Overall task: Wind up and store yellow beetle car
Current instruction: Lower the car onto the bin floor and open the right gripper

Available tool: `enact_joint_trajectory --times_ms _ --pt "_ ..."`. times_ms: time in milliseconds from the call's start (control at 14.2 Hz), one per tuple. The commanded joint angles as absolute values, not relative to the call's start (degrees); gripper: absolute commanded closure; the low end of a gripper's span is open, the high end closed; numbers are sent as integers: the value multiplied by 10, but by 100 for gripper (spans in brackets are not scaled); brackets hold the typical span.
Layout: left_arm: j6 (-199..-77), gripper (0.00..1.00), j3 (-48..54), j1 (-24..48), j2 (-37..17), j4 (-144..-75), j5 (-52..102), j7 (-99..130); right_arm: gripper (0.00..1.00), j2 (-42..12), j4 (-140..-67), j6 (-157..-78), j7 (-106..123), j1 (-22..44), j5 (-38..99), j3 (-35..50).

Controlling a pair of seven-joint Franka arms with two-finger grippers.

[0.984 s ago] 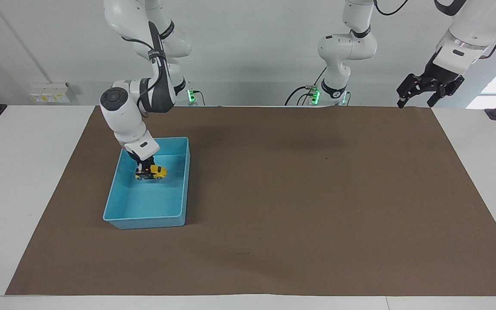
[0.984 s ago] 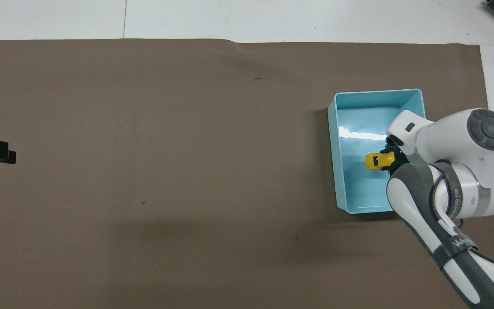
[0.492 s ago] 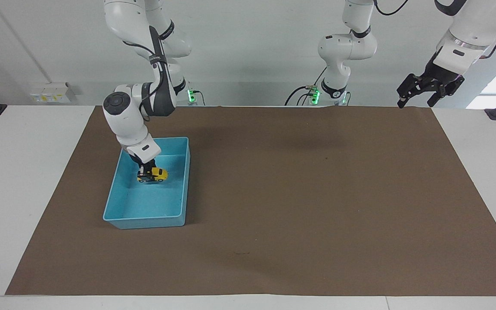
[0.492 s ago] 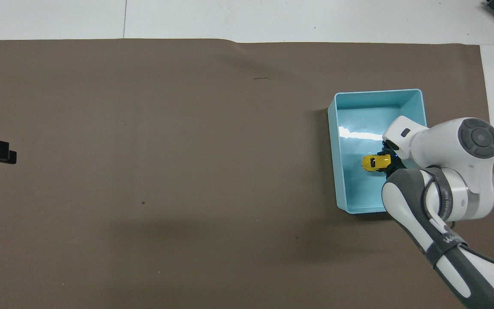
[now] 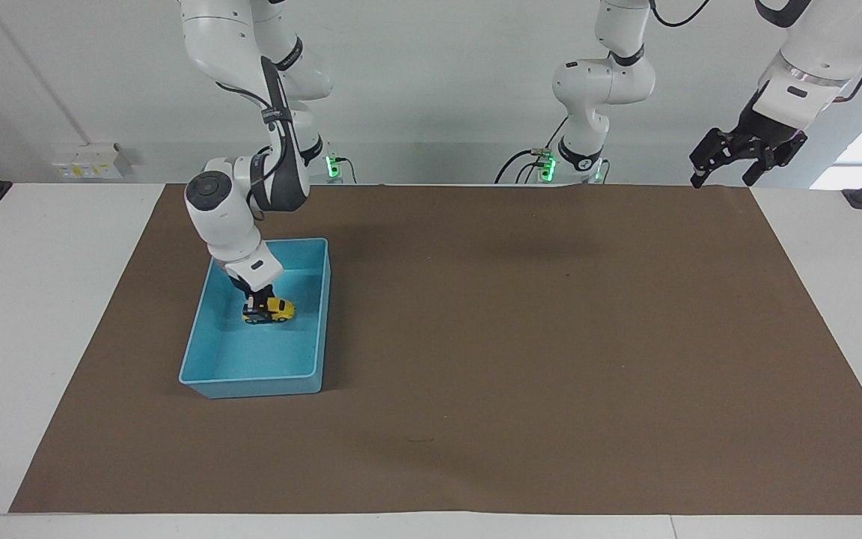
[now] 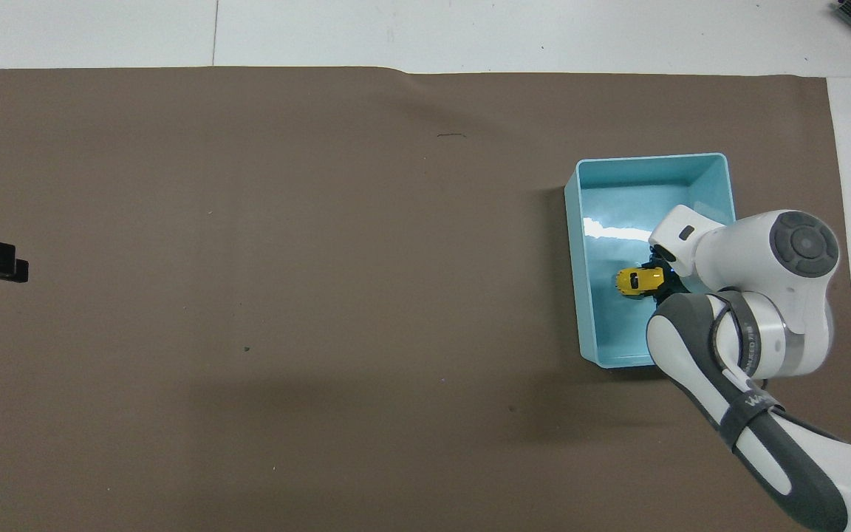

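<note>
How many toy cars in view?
1: the yellow beetle car, inside the blue bin at the right arm's end of the table, gripped by the right pincer. None seen elsewhere.

I see the bin (image 6: pixel 647 174) as smooth, glossy light-blue plastic, with a bright glare on its floor. In it, the car (image 6: pixel 636 281) looks like shiny yellow plastic. Under the bin I read the mat (image 5: pixel 521 337) as matt brown paper, on a smooth white tabletop (image 5: pixel 42 299).
</note>
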State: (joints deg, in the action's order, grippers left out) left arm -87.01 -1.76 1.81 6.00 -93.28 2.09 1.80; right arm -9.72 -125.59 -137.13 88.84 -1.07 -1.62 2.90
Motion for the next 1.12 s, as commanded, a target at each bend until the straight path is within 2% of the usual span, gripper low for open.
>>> enact_joint_trajectory --times_ms 0,70,141,211,351,492,633,703,1054 --pt "-861 0 -13 11 61 -929 11 17 100 -95 -1265 -1385 906 -20 -25 33" --pt "-861 0 -13 11 61 -929 11 17 94 -95 -1265 -1384 905 -20 -25 33" --pt "-860 0 -13 11 61 -929 11 17 83 -95 -1265 -1383 904 -20 -25 33" --pt "-861 0 -13 11 61 -929 11 17 59 -95 -1264 -1383 904 -20 -25 33" --pt "-861 0 -13 11 61 -929 11 17 45 -96 -1264 -1383 902 -20 -25 33" --pt "-860 0 -13 11 61 -929 11 17 19 -96 -1263 -1380 897 -19 -25 33" --pt "-861 0 -13 11 61 -930 11 17 3 -96 -1262 -1379 896 -19 -25 34" --pt "-861 0 -13 11 61 -929 11 17 0 -96 -1260 -1377 896 -19 -25 34" --pt "-860 0 -13 11 61 -930 11 17 0 -91 -1245 -1363 890 -17 -24 35"
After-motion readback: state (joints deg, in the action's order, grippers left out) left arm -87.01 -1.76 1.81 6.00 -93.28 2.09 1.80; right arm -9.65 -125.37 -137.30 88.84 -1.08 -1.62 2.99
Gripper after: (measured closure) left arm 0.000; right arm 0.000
